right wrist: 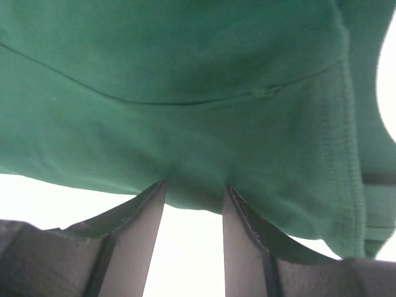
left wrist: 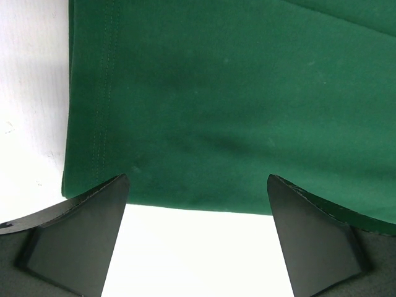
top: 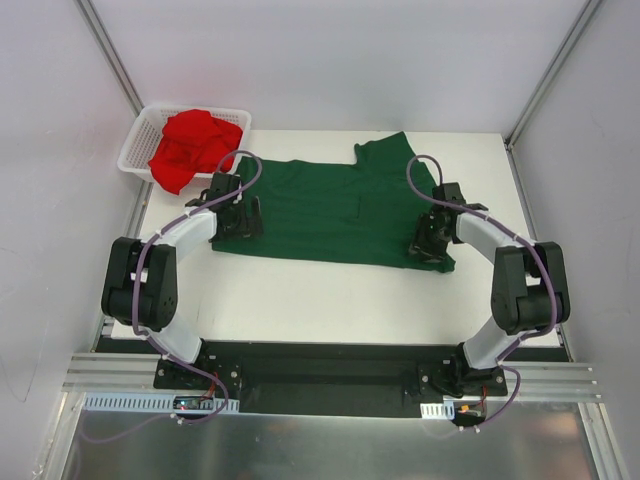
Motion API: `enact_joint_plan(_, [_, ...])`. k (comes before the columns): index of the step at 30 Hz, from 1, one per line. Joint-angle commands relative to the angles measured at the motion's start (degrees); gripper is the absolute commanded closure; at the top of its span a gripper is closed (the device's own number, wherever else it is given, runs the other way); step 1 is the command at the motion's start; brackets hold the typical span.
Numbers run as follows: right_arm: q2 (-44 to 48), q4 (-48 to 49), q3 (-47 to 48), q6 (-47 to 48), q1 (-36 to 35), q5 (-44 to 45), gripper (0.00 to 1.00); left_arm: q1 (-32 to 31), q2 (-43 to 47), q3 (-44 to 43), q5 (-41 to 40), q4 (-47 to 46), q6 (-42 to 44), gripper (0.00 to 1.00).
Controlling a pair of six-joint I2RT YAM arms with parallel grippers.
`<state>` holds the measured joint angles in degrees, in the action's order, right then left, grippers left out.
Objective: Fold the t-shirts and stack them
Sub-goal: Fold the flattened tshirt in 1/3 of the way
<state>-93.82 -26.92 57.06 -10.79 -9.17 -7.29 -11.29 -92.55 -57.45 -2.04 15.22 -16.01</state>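
Green t-shirt [top: 330, 210] lies flat on the table [top: 300, 300]: judged light and limp; grasp at near hem corners. Left gripper [top: 238, 222] stands wide open at the left corner. Right gripper [top: 430, 248] is half-closed at the right corner, hold unconfirmed. Red t-shirt [top: 195, 145] lies crumpled in the far-left basket [top: 135, 152].

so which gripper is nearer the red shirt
Left. The left gripper is just beside the basket holding the red shirt; the right gripper is far across the green shirt.
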Motion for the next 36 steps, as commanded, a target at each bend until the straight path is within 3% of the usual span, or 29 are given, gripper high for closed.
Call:
enact_joint_plan(1, [-0.66,-3.75,2.71,0.85,-0.41,3.33,0.54,-0.31,-1.05,0.06,-2.35,-0.2,-0.34,0.05])
enact_joint_plan(21, [2.15,-4.11,-1.16,2.09,-0.67,1.67,0.54,-0.31,-2.72,1.38,-0.42,2.35,-4.64,0.05])
enact_joint_plan(36, [10.58,-9.29,-3.97,1.82,-2.52,1.66,0.54,-1.8,3.32,9.36,1.87,2.35,-9.12,0.07])
